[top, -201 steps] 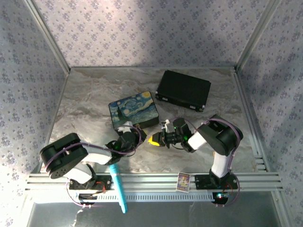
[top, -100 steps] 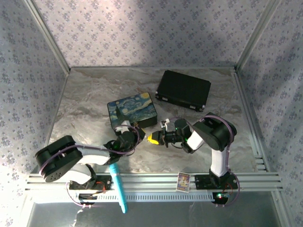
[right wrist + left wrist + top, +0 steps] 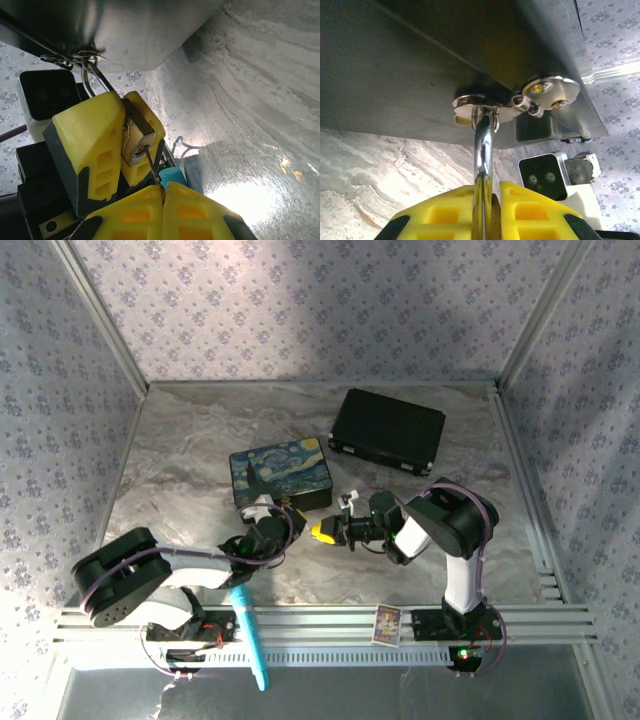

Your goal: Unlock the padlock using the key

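Note:
The brass padlock (image 3: 134, 137) hangs by its silver shackle (image 3: 482, 145) from the hasp (image 3: 485, 102) on the painted box (image 3: 280, 475). My left gripper (image 3: 490, 200) is shut on the padlock body, one yellow finger (image 3: 92, 142) on each side. The thin silvery key (image 3: 150, 162) sticks in the keyhole on the padlock's underside. My right gripper (image 3: 162, 192) is shut on the key's head, just below the lock. In the top view both grippers meet in front of the box, the left gripper (image 3: 283, 524) beside the right gripper (image 3: 325, 533).
A black case (image 3: 388, 430) lies at the back right. A teal pen-like stick (image 3: 248, 635) lies over the front rail by the left arm, and a small card (image 3: 387, 622) rests on the rail. The marble table (image 3: 180, 460) is bounded by wallpapered walls.
The right arm's elbow has swung a little left and toward the box. The painted box shifted slightly. Both grippers stay at the padlock.

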Robot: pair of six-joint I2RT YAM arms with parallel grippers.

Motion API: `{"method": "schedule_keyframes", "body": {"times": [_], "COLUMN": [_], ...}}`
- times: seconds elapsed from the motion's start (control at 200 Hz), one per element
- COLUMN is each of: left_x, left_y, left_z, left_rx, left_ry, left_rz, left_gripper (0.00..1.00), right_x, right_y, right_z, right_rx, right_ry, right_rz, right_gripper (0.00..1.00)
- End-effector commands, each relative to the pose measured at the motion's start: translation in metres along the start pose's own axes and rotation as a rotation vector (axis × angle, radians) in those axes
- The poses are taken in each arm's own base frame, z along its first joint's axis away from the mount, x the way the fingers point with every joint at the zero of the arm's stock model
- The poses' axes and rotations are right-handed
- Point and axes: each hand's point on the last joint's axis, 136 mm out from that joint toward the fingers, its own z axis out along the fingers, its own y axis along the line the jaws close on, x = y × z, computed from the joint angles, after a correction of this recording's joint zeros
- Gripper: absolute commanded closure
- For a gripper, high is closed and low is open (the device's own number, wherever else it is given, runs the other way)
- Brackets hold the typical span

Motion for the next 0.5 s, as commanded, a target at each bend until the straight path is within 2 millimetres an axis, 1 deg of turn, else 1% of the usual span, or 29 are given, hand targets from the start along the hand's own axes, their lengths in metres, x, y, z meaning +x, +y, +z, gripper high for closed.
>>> {"method": "schedule_keyframes", "body": {"times": [0.0,0.16,0.32,0.43,0.495], "left_x": [0.009,0.006,0.004,0.004,0.004], "left_y": [-0.033,-0.026,-0.027,-0.022,-0.024], "left_z": [-0.004,-0.003,-0.002,-0.001,-0.001], "left_rx": [0.125,0.112,0.118,0.104,0.112], "left_ry": [0.056,0.045,0.036,0.035,0.036], "left_rz": [-0.066,-0.092,-0.122,-0.139,-0.137], "left_gripper": [1.00,1.00,1.00,1.00,1.00], "right_x": [-0.013,-0.012,-0.011,-0.009,-0.010], "right_y": [0.014,0.013,0.012,0.013,0.013], "right_z": [-0.003,-0.006,-0.008,-0.008,-0.009], "right_rx": [-0.043,-0.040,-0.037,-0.039,-0.038], "right_ry": [-0.071,-0.076,-0.077,-0.077,-0.080], "right_rz": [-0.043,-0.042,-0.044,-0.049,-0.051], "right_gripper": [1.00,1.00,1.00,1.00,1.00]}}
